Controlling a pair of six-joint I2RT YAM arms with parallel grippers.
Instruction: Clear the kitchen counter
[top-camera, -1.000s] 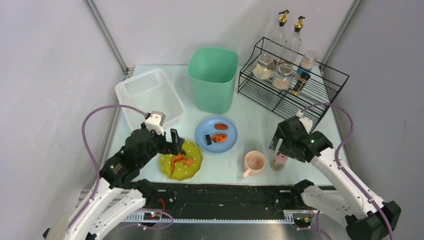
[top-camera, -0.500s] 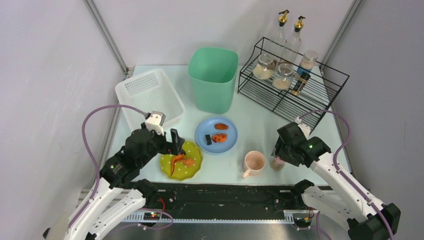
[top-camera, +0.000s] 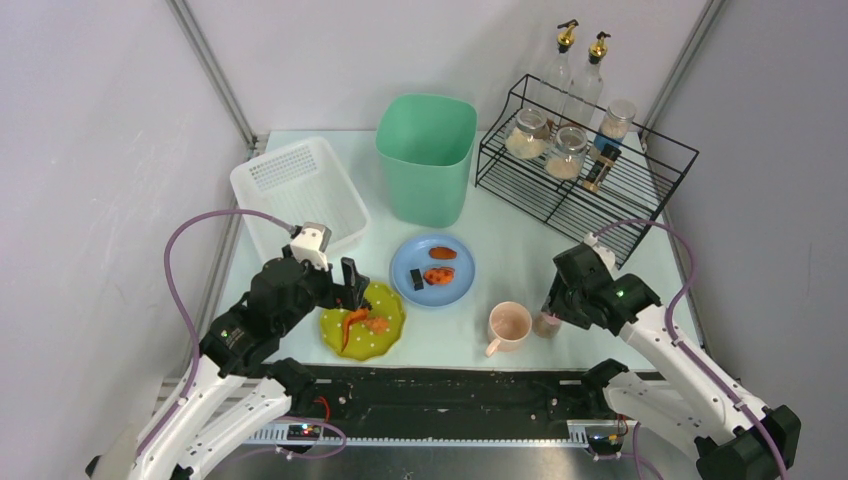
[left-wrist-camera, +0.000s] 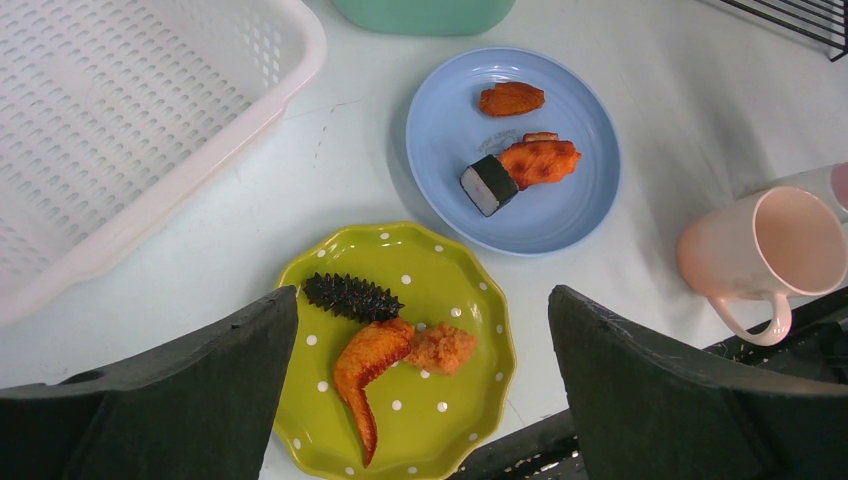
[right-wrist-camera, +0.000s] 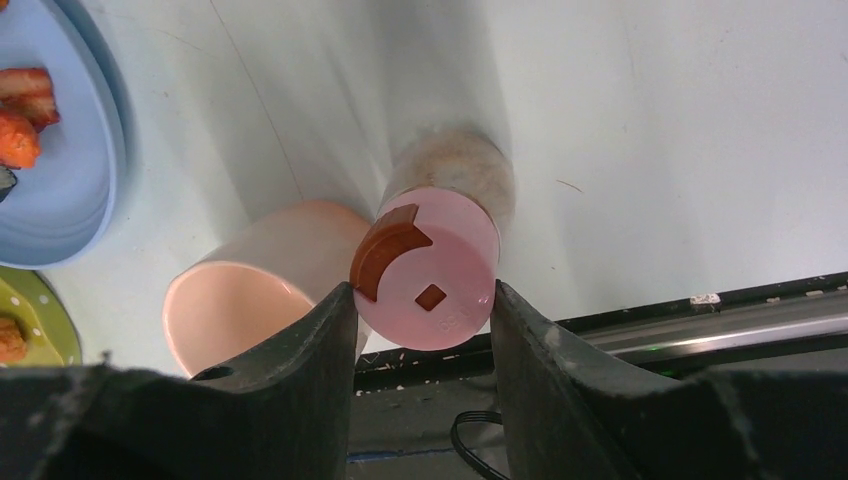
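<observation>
The left gripper (left-wrist-camera: 422, 310), jaws spread wide, hovers above a green dotted plate (left-wrist-camera: 470, 420) on the kitchen counter (top-camera: 505, 250) lying beneath both grippers, while the right gripper (right-wrist-camera: 420, 293) pinches a pink-lidded jar (right-wrist-camera: 440, 260), a pink mug (right-wrist-camera: 230, 300) just left of it.

Mint-green bin (top-camera: 426, 155), upright. White perforated basket (top-camera: 300, 190) just left of it. Black wire rack (top-camera: 640, 190), holding jars and bottles, to its right. In front of the bin: blue plate (top-camera: 460, 285) near; dotted green plate (top-camera: 385, 335), pink mug (top-camera: 508, 325) and pink-lidded jar (right-wrist-camera: 425, 270) farther.
</observation>
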